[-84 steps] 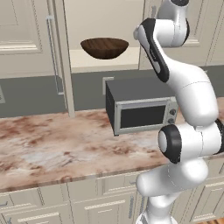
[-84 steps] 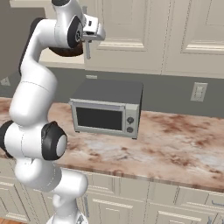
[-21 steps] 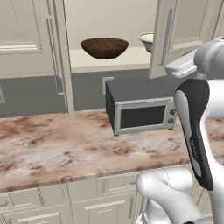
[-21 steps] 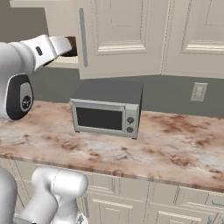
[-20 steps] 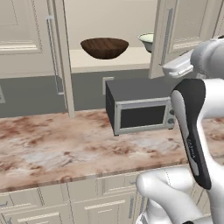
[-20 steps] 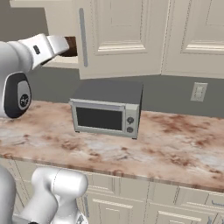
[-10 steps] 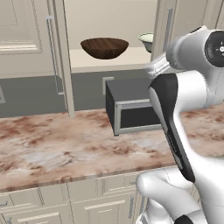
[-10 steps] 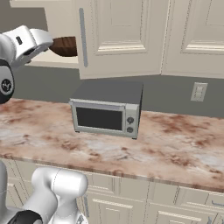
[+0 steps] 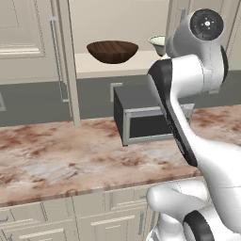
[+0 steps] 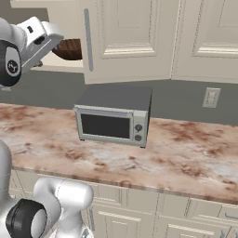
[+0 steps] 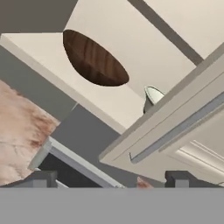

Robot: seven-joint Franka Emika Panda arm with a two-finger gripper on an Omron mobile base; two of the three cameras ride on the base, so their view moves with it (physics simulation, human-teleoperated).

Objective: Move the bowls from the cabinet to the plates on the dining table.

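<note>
The gripper stands wide open and holds nothing — its two dark fingertips rise far apart at the bottom of the hand view. The wooden bowl sits on the open cabinet shelf at upper centre; the pale bowl is just right of it, partly hidden by the arm. The microwave stands below.

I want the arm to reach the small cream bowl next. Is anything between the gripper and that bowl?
Yes. In the hand view, the open cabinet door crosses in front of the open gripper and hides part of the cream bowl. The wooden bowl beside it is unobstructed.
</note>
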